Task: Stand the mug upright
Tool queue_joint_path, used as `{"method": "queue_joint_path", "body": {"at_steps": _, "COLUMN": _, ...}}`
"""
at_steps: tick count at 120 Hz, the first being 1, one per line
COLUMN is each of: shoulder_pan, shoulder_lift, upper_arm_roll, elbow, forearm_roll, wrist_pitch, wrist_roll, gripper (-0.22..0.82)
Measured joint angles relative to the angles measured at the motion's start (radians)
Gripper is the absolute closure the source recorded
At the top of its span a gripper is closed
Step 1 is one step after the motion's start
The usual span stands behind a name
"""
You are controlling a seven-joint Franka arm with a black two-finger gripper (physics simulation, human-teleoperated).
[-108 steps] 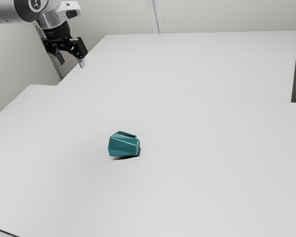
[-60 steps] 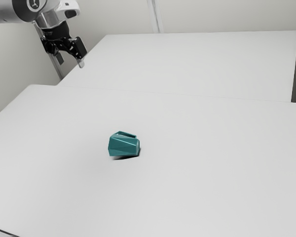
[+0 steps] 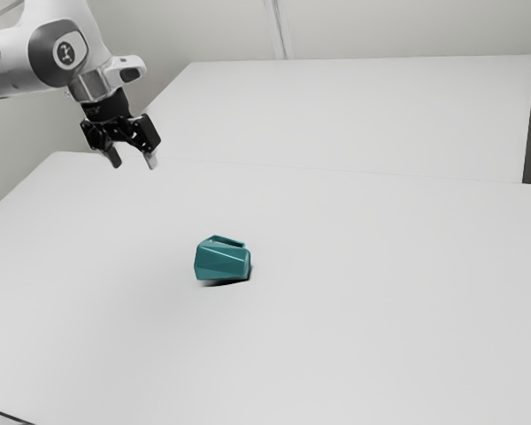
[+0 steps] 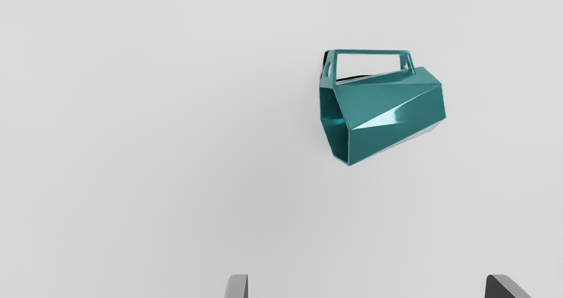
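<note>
My gripper (image 3: 133, 162) hangs over the table's far-left part in the exterior view, well above and apart from the mug. A teal faceted mug (image 3: 221, 263) lies on its side on the white table, its handle toward the table's far side. In the wrist view the mug (image 4: 391, 109) shows its hollow mouth at one end and its closed base at the other, with the angular handle along one side. The fingertips of my gripper (image 4: 367, 287) stand wide apart there, with nothing between them.
The white table (image 3: 363, 336) spreads around the mug. Behind it stands another white surface (image 3: 354, 115), reaching toward the back wall. A thin dark line (image 3: 7, 415) runs at the exterior view's lower left corner.
My arm has come lower and slightly toward the exterior view's right, so the gripper is nearer the mug. The mug has not moved.
</note>
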Motion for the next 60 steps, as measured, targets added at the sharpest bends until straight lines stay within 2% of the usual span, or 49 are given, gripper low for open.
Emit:
{"method": "queue_joint_path", "body": {"at_steps": 9, "shoulder_pan": 0.015, "shoulder_lift": -0.011, "upper_arm_roll": 0.004, "elbow": -0.047, "forearm_roll": -0.015, "wrist_pitch": 0.04, "wrist_roll": 0.0, "gripper": 0.02}}
{"method": "queue_joint_path", "body": {"at_steps": 34, "shoulder_pan": 0.019, "shoulder_lift": -0.032, "upper_arm_roll": 0.066, "elbow": -0.188, "forearm_roll": -0.11, "wrist_pitch": 0.148, "wrist_roll": 0.018, "gripper": 0.02}}
{"method": "queue_joint_path", "body": {"at_steps": 60, "shoulder_pan": 0.015, "shoulder_lift": -0.029, "upper_arm_roll": 0.089, "elbow": -0.26, "forearm_roll": -0.213, "wrist_pitch": 0.245, "wrist_roll": 0.07, "gripper": 0.03}}
